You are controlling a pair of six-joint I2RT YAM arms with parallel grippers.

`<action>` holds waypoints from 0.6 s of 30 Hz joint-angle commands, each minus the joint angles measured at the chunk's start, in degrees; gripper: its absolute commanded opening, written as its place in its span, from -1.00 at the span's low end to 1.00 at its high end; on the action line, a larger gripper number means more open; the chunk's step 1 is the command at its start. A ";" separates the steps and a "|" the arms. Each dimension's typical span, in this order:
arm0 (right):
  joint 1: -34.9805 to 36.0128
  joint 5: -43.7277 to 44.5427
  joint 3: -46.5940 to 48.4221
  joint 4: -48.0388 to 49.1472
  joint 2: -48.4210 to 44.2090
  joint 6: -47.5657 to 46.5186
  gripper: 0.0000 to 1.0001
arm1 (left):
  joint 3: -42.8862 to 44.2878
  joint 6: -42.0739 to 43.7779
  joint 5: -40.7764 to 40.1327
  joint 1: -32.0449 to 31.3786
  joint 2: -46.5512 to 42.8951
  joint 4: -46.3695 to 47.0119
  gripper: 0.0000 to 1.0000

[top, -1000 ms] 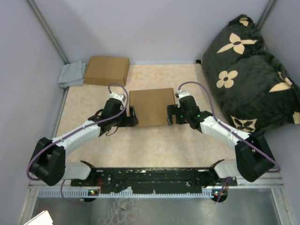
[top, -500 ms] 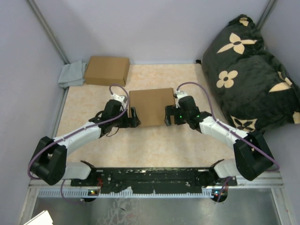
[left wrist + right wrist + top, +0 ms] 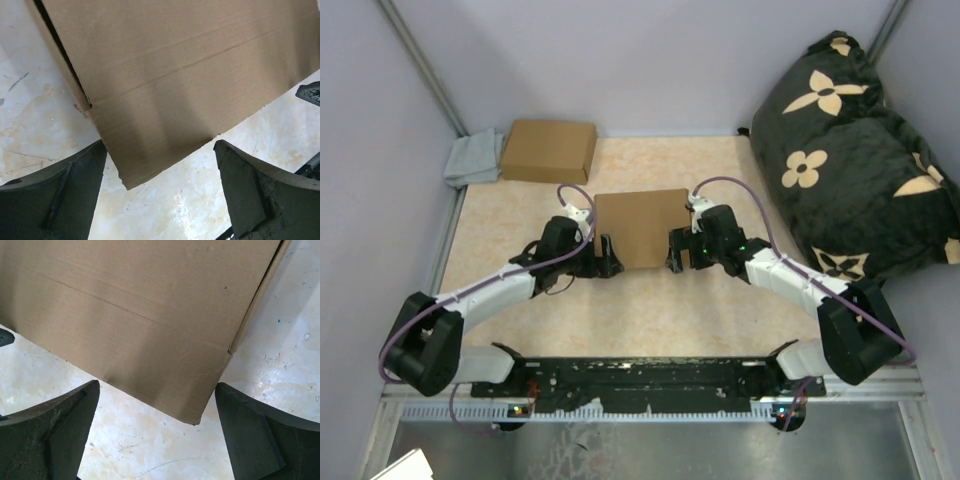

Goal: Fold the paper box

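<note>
The paper box (image 3: pixel 642 228) lies folded flat in the middle of the table, plain brown cardboard with crease lines and a side slit. My left gripper (image 3: pixel 608 258) is open at its near left corner. In the left wrist view that corner of the box (image 3: pixel 190 65) reaches down between the fingers (image 3: pixel 60 200), and the gripper (image 3: pixel 160 195) holds nothing. My right gripper (image 3: pixel 675 252) is open at the near right corner. In the right wrist view the box's corner reaches down between the fingers of the empty gripper (image 3: pixel 157 435).
A smooth brown carton (image 3: pixel 550 150) sits at the back left beside a grey cloth (image 3: pixel 472 160). A black cushion with tan flowers (image 3: pixel 850 150) fills the right side. Grey walls close off the left and back.
Both grippers have slid along the box's sides toward its near corners and a little inward. The box has barely moved.
</note>
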 commanded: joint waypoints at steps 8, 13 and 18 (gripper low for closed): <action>-0.13 -1.79 -0.08 -1.92 -4.50 -1.17 0.99 | 4.49 1.60 1.99 -0.60 -2.06 -5.93 0.80; -0.11 -1.15 0.29 -2.72 -4.91 -1.20 0.99 | 5.43 2.16 0.78 -0.61 -2.56 -7.96 0.79; -0.14 -0.68 0.20 -2.34 -3.54 -1.33 0.98 | 5.47 2.36 0.14 -0.59 -1.44 -8.32 0.79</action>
